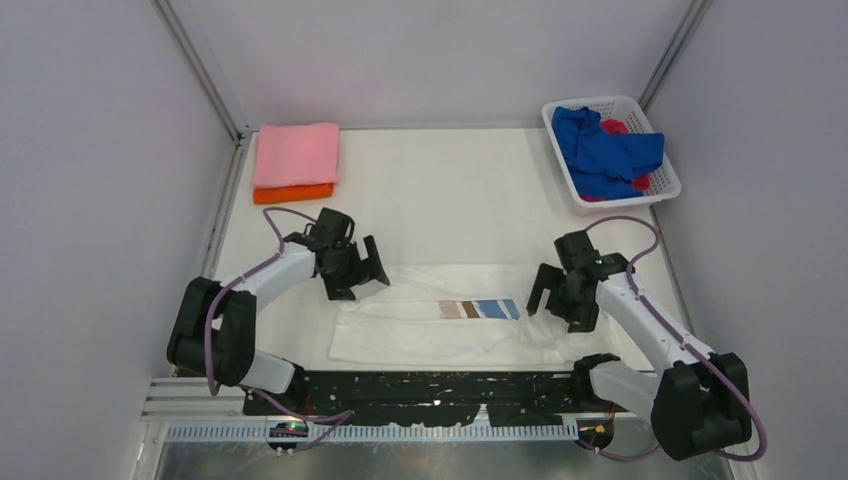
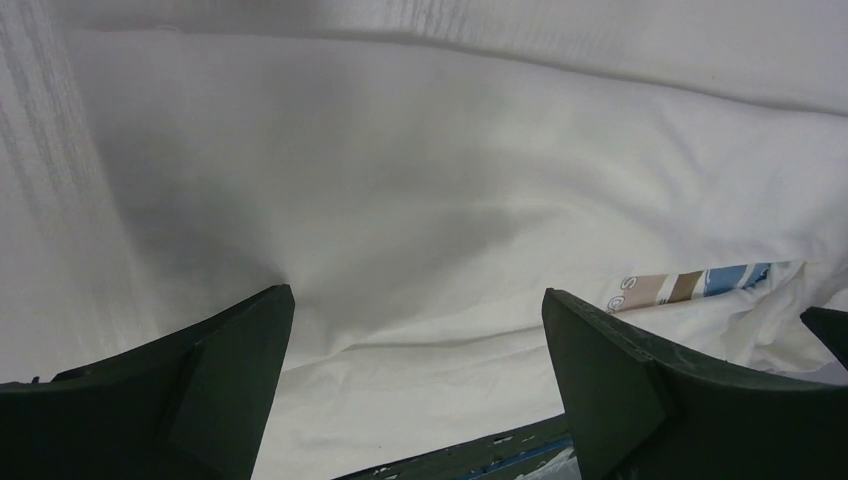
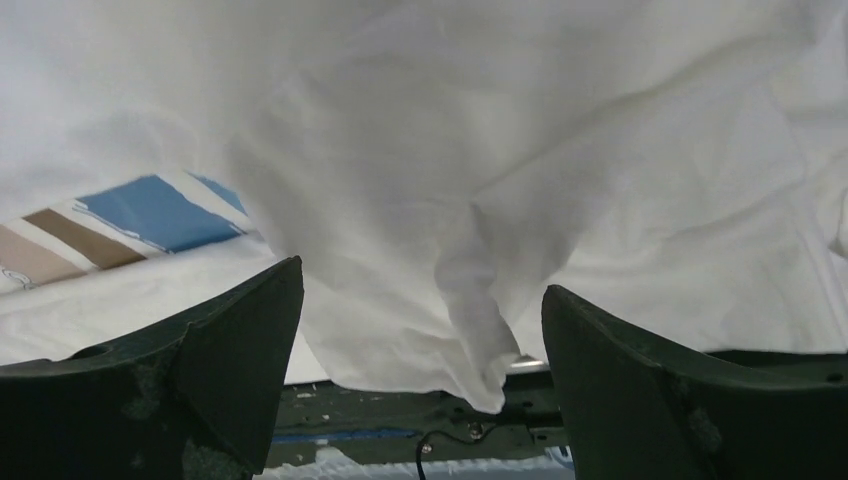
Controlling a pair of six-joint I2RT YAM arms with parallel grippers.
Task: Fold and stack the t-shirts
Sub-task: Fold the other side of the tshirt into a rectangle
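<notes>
Left gripper (image 1: 360,283): jaws wide apart, over the left end of the white t-shirt (image 1: 420,335), cloth smooth under the gap. Right gripper (image 1: 558,305): jaws wide apart too, over the shirt's bunched right end. Chest print (image 1: 480,309) sits between the two tools. Folded pink t-shirt (image 1: 296,153) on orange t-shirt (image 1: 292,193), well beyond left gripper. Blue t-shirt (image 1: 605,152) and red t-shirt (image 1: 616,126) heaped in basket (image 1: 668,188), beyond right gripper.

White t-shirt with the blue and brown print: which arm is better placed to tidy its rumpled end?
Probably the right. The open right gripper hangs over the bunched right end of the white printed cloth t-shirt; the open left gripper sits over its flat left part, beyond the print.
</notes>
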